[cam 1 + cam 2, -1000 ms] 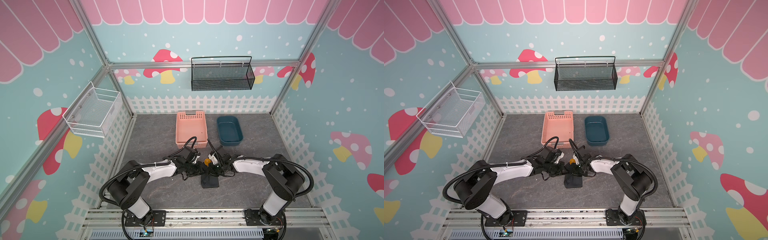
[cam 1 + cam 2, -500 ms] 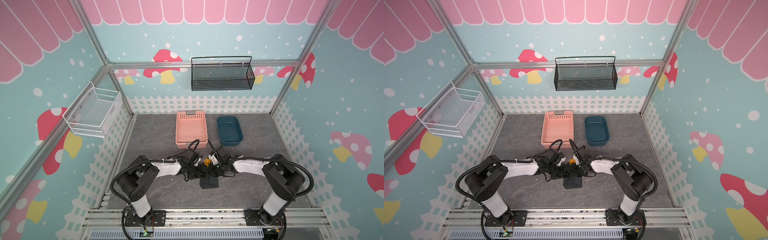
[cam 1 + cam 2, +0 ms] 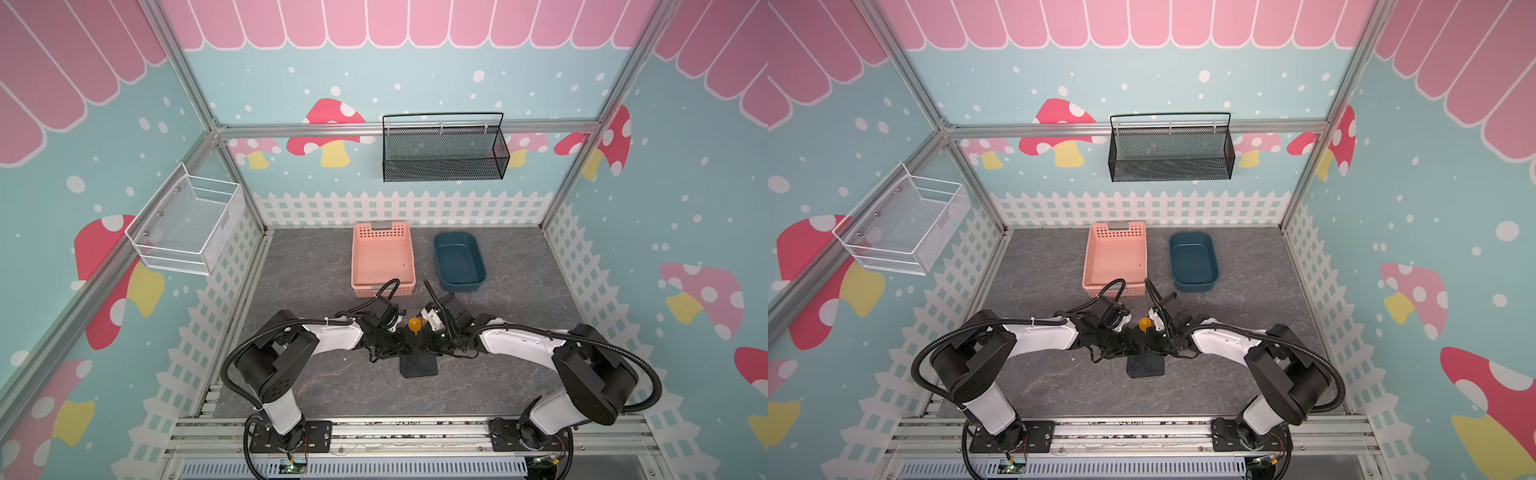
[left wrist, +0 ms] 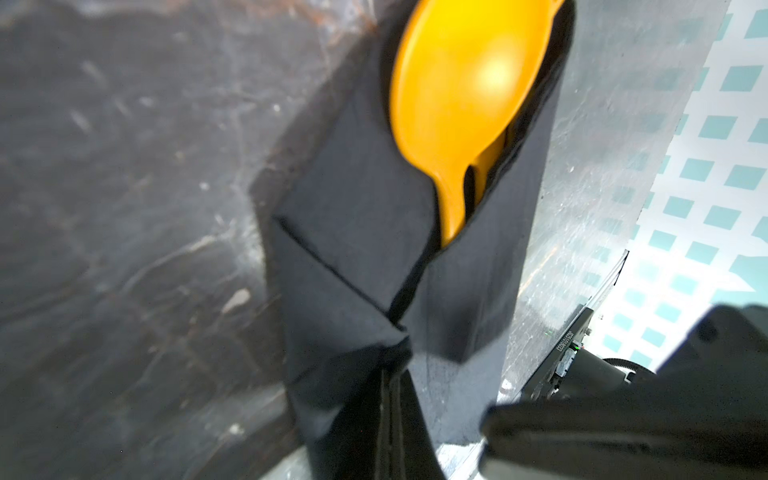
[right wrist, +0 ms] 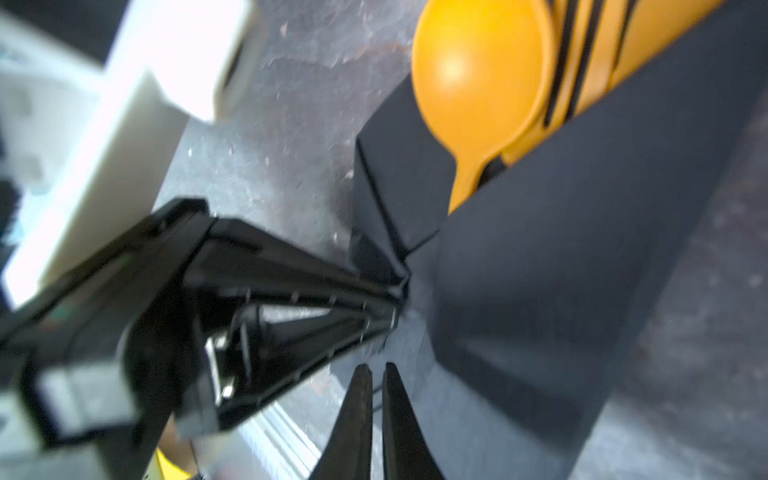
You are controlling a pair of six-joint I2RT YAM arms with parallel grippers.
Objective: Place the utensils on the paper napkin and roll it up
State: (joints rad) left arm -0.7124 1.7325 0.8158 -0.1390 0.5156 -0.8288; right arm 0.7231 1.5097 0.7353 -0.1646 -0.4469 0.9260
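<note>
Starting at the front edge of the worktop [image 3: 332, 386], the paper napkin [image 3: 419, 366] lies near the front middle, with its long axis running front to back. It is folded from both sides over the handles of the utensils [image 3: 414, 323]. The spoon [image 4: 465, 83] bowl and the fork [image 5: 590, 50] tines protrude from the far end; the knife cannot be made out.

The left gripper [image 5: 395, 304] is clamped on the napkin at the point where the two flaps meet. The right gripper [image 5: 376, 370] sits just beside that point, its fingers nearly together with only a slit between them and nothing visibly held.

The left arm is therefore the one in contact. Rolling probably requires travel across the long axis, and the right fingers may obstruct a roll toward the right edge.

Farther back, well apart from the napkin, a pink basket [image 3: 360, 257] and a blue tub [image 3: 461, 286] sit side by side near the back edge.
</note>
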